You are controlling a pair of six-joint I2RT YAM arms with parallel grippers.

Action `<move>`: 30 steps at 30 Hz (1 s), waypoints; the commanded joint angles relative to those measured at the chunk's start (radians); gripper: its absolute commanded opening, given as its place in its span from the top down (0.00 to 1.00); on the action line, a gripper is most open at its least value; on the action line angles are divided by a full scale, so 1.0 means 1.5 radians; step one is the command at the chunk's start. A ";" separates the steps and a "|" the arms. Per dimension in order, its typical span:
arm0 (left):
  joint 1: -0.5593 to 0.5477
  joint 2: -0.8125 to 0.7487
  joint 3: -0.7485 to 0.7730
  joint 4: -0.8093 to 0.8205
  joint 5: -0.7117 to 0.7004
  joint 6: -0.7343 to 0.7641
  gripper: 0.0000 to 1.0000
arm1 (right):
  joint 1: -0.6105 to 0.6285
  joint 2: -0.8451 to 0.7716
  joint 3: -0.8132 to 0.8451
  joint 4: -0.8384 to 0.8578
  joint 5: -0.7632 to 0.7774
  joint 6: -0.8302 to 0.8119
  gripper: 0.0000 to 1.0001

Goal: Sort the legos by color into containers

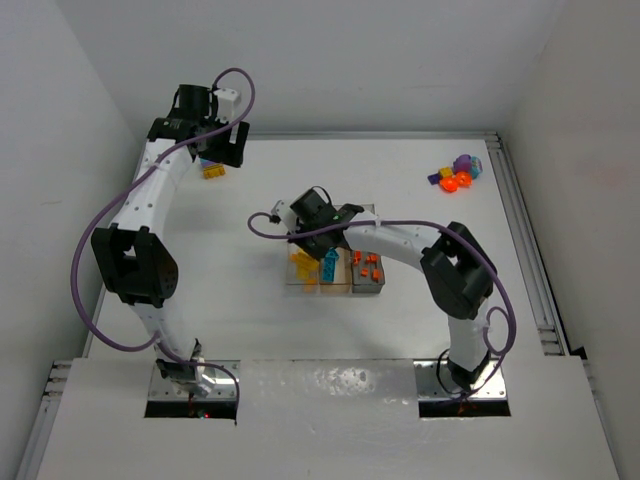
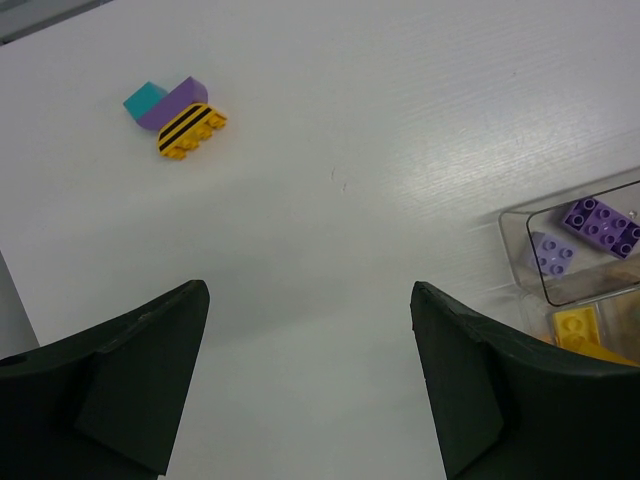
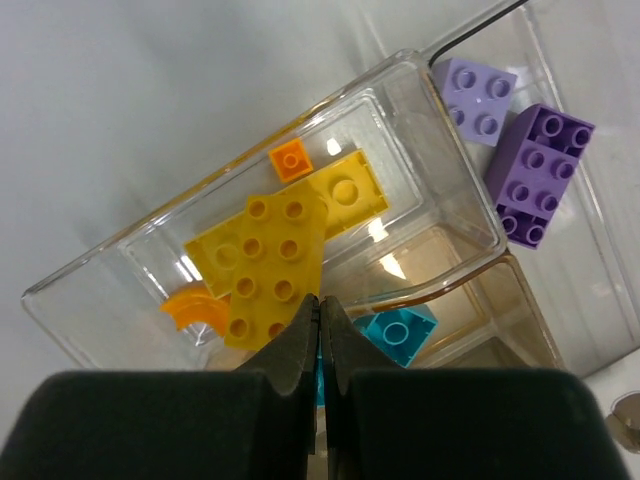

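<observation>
My right gripper [image 3: 320,300] is shut, its tips pressed together over the edge between the clear and tan containers of the tray [image 3: 150,220]. Nothing shows held. The clear one holds yellow legos [image 3: 265,265] and small orange pieces [image 3: 291,160]. A teal lego [image 3: 400,335] sits in the tan one, and purple legos [image 3: 538,170] lie in the wide section. My left gripper [image 2: 308,290] stands open above bare table. Ahead of it lie a teal [image 2: 147,100], a purple [image 2: 178,98] and a striped yellow lego [image 2: 190,130]. From above, the left gripper [image 1: 215,152] is at the far left and the right gripper [image 1: 320,235] is over the tray [image 1: 340,286].
A loose pile of purple, orange and yellow legos [image 1: 455,175] lies at the far right of the table. Orange-red bricks [image 1: 367,268] fill the grey compartment. White walls close in the table on three sides. The tray's corner [image 2: 515,235] shows at the right of the left wrist view.
</observation>
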 commanded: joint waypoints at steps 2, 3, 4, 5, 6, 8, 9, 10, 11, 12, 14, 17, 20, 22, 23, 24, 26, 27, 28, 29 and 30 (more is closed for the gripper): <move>0.000 -0.023 0.004 0.009 0.004 0.003 0.20 | 0.005 -0.047 -0.015 -0.003 -0.059 0.011 1.00; 0.000 -0.022 0.004 0.009 0.003 0.004 0.20 | 0.005 -0.049 -0.020 -0.002 -0.067 0.012 1.00; 0.000 -0.022 0.005 0.009 0.005 0.003 0.20 | 0.006 -0.050 -0.024 -0.001 -0.075 0.014 1.00; 0.000 -0.021 0.005 0.010 0.005 0.003 0.20 | 0.006 -0.050 -0.030 0.000 -0.082 0.017 1.00; 0.000 -0.021 0.006 0.009 0.006 0.003 0.20 | 0.006 -0.050 -0.032 0.001 -0.089 0.021 1.00; 0.000 -0.021 0.007 0.009 0.007 0.003 0.20 | 0.006 -0.049 -0.036 0.001 -0.093 0.024 1.00; 0.000 -0.021 0.007 0.008 0.007 0.004 0.20 | 0.006 -0.050 -0.035 0.000 -0.095 0.025 1.00; 0.000 -0.021 0.008 0.009 0.007 0.004 0.20 | 0.006 -0.052 -0.033 0.000 -0.097 0.025 1.00; -0.001 -0.021 0.008 0.009 0.006 0.005 0.20 | 0.006 -0.053 -0.030 -0.001 -0.098 0.025 1.00; 0.000 -0.021 0.009 0.008 0.006 0.005 0.20 | 0.006 -0.054 -0.027 -0.001 -0.097 0.025 1.00; 0.000 -0.020 0.010 0.008 0.004 0.005 0.20 | 0.006 -0.060 -0.020 -0.001 -0.092 0.023 1.00; 0.000 -0.019 0.010 0.007 -0.002 0.004 0.20 | 0.006 -0.077 -0.005 0.002 -0.088 0.030 1.00; 0.001 -0.018 0.009 0.008 -0.011 0.005 0.20 | 0.004 -0.104 0.010 0.015 -0.081 0.041 1.00; 0.000 -0.017 0.009 0.008 -0.021 0.005 0.20 | -0.009 -0.117 0.032 0.018 -0.074 0.049 1.00; 0.000 -0.017 0.009 0.008 -0.023 0.005 0.19 | -0.015 -0.127 0.040 0.016 -0.068 0.078 1.00; 0.000 -0.017 0.009 0.009 -0.028 0.005 0.19 | -0.025 -0.132 0.048 0.013 -0.069 0.087 1.00; 0.001 -0.015 0.009 0.008 -0.031 0.005 0.19 | -0.062 -0.150 0.066 0.014 -0.086 0.122 1.00; 0.002 -0.014 0.008 0.008 -0.032 0.005 0.19 | -0.079 -0.157 0.069 0.016 -0.098 0.138 1.00; 0.003 -0.011 0.008 0.008 -0.033 0.004 0.19 | -0.119 -0.170 0.068 0.021 -0.120 0.172 1.00; 0.005 -0.009 0.009 0.008 -0.034 0.004 0.19 | -0.139 -0.170 0.066 0.023 -0.120 0.187 1.00; 0.006 -0.006 0.009 0.008 -0.036 0.001 0.19 | -0.160 -0.183 0.060 0.027 -0.128 0.202 1.00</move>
